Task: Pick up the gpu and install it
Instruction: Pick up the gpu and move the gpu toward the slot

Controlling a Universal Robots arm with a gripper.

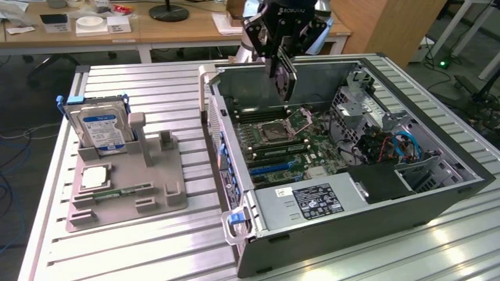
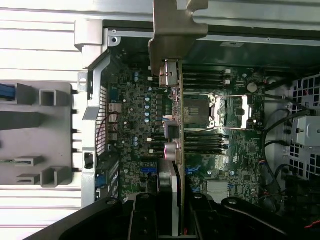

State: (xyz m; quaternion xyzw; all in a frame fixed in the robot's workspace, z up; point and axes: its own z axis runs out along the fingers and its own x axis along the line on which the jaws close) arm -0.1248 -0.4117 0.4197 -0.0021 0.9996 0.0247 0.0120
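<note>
My gripper [image 1: 283, 58] hangs over the far half of the open computer case [image 1: 437, 202], shut on the gpu [image 1: 284, 79]. The gpu is a thin dark card held on edge, hanging from the fingers above the motherboard [image 1: 285, 146] and clear of it. In the wrist view the gpu [image 2: 175, 145] runs edge-on between my two black fingers [image 2: 145, 217], with its silvery metal bracket [image 2: 172, 35] at the far end near the case's wall. Beneath it lie the CPU socket [image 2: 197, 112] and the memory slots [image 2: 205, 142].
A grey holder [image 1: 129, 187] on the slatted metal table at the exterior view's left carries an upright hard drive [image 1: 100, 126], a processor [image 1: 93, 177] and a green memory stick [image 1: 121, 191]. Inside the case are a power supply [image 1: 308, 202] and cables [image 1: 390, 146]. Desks stand behind.
</note>
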